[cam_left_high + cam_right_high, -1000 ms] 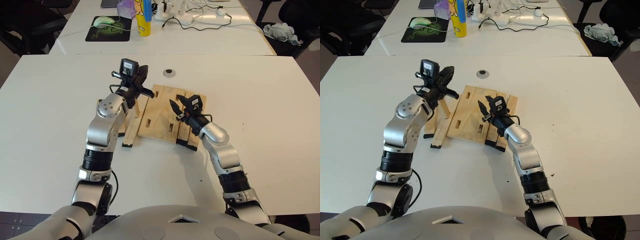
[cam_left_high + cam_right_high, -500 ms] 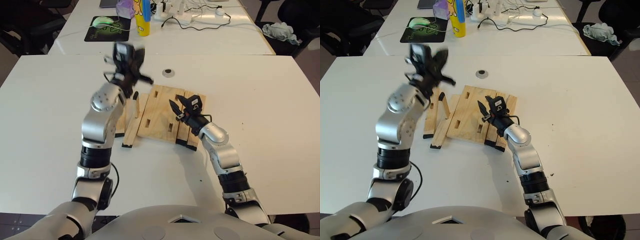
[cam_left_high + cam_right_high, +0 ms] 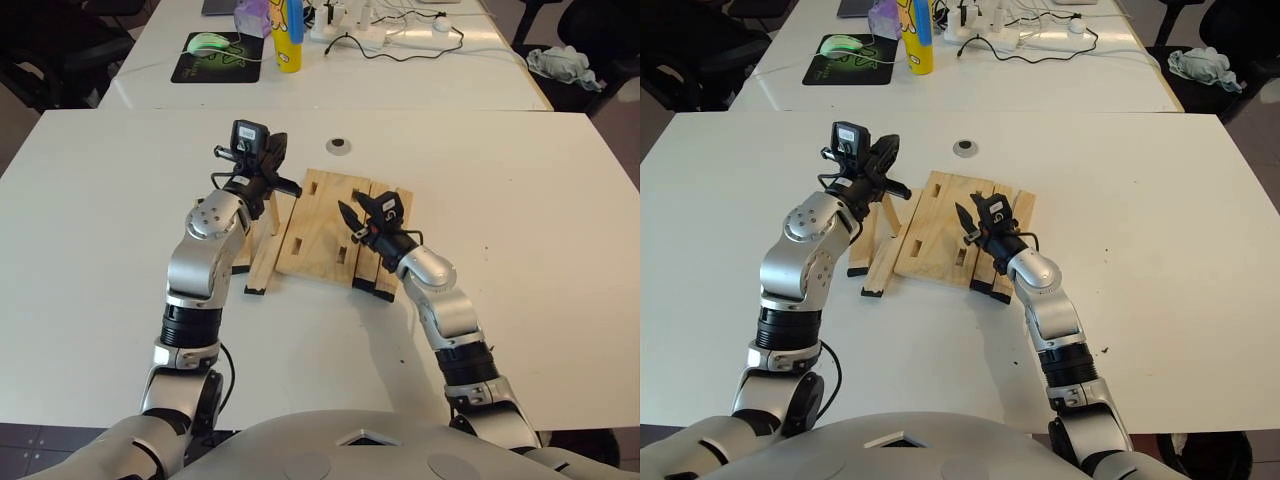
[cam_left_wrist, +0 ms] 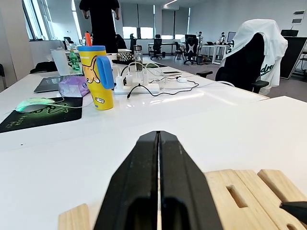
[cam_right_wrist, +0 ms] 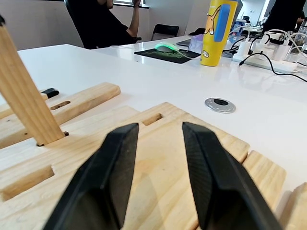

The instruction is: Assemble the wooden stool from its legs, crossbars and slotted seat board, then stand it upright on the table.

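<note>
The slotted seat board [image 3: 318,222] is seen lying flat on the table [image 3: 520,210], directly under the right gripper [image 5: 159,128], whose fingers are partly open with nothing between them. One leg [image 5: 26,96] is planted in a slot just beyond those fingers. It leans rather than standing true, so its fit is judged loose. More legs and crossbars [image 3: 262,258] are laid alongside the board, below the left gripper [image 4: 159,139]. Its fingers are pressed flat together and nothing is held. The wood is judged stiff, light and smoothly finished, so a slip is to be expected under a shallow pinch. The sticks are best taken across their flat faces near mid-length. The board is too broad to be spanned and is better taken at an edge or a slot.
</note>
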